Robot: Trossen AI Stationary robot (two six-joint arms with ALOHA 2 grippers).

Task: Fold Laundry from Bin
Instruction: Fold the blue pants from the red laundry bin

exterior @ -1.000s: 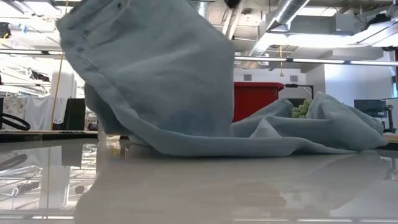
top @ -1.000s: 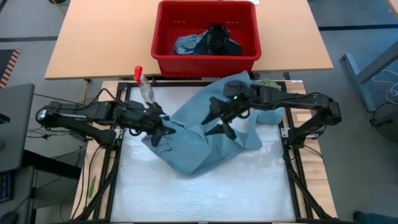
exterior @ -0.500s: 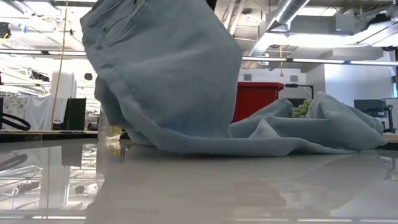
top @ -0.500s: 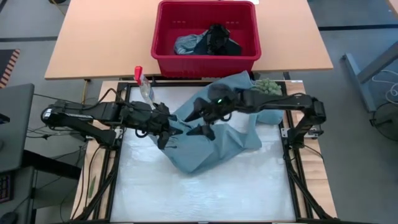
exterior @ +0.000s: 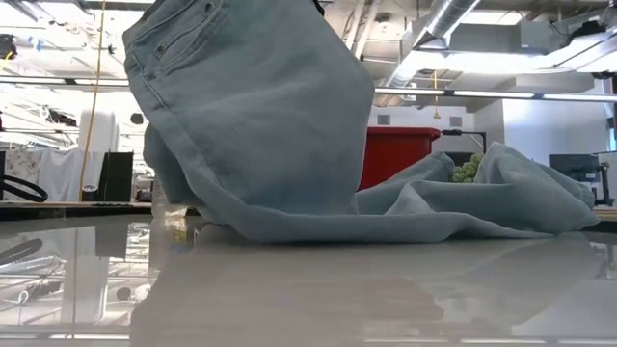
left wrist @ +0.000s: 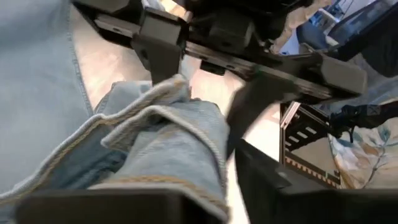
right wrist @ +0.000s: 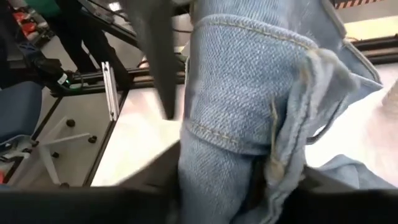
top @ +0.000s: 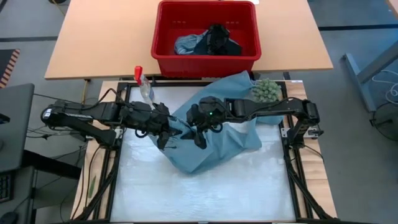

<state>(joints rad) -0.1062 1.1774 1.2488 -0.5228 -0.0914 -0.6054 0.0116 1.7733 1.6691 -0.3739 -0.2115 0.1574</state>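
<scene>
On the counter point(top: 205, 193) our left tool point(top: 166, 129) pinches the jeans' point(top: 211, 149) waistband, jaws barely parted; just beside it our right tool point(top: 198, 130) closes on a bunched fold of the same raised denim; we judge the cloth soft, floppy, fairly heavy, best taken at seams or waistband; the near counter lies free, while the bottle point(top: 144, 84) and bin point(top: 205, 59), holding more laundry point(top: 208, 42), crowd the far edge.

Non-task items: clear spray bottle point(top: 144, 86), red top, at white mat point(top: 205, 193) edge; fuzzy green ball point(top: 265, 91); wooden table point(top: 99, 43)
</scene>
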